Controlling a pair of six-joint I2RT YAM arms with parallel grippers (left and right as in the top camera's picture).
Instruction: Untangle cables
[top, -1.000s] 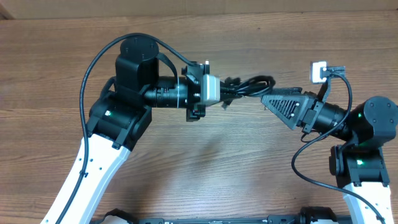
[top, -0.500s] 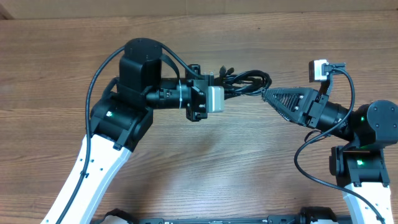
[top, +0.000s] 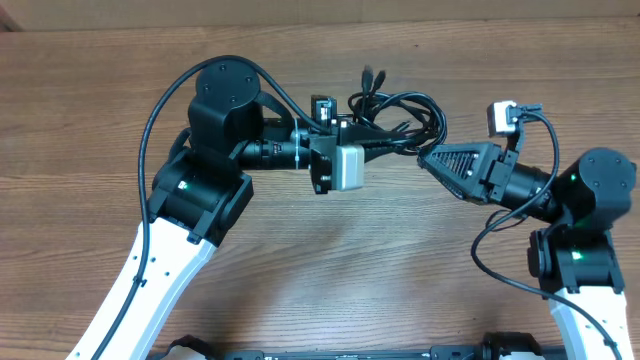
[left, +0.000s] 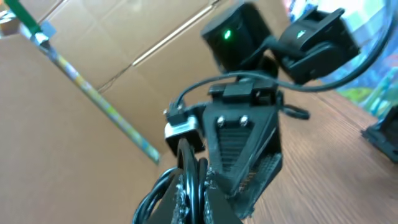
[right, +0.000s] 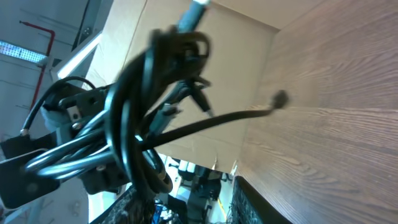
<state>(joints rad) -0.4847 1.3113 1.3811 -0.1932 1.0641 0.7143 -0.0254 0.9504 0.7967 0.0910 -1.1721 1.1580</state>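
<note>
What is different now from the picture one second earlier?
The left tool, shut on the cables, turned its wrist; the cables opened into wider loops, and two plug ends now stick out on their far side. The right tool stayed at their right side.

Near middle of the brown wood-grain surface (top: 380, 270): bare boards between the two arms, the widest lane in.

Far strip along the tan cardboard wall (top: 120, 12): open at left and right, pinched mid-way where plug ends of the thin black cables (top: 405, 110) poke toward it.

Bundle sits between left claw (top: 385, 140) and right claw (top: 428, 158). The tips almost meet there, closing that lane.

Black-and-white left arm (top: 215, 150) blocks left-centre, and its thick black lead (top: 160, 95) arcs over the outer side.

Black-and-white right arm (top: 590, 200) fills the right edge. Its looping black lead (top: 480, 255) bulges into the near-right lane.
</note>
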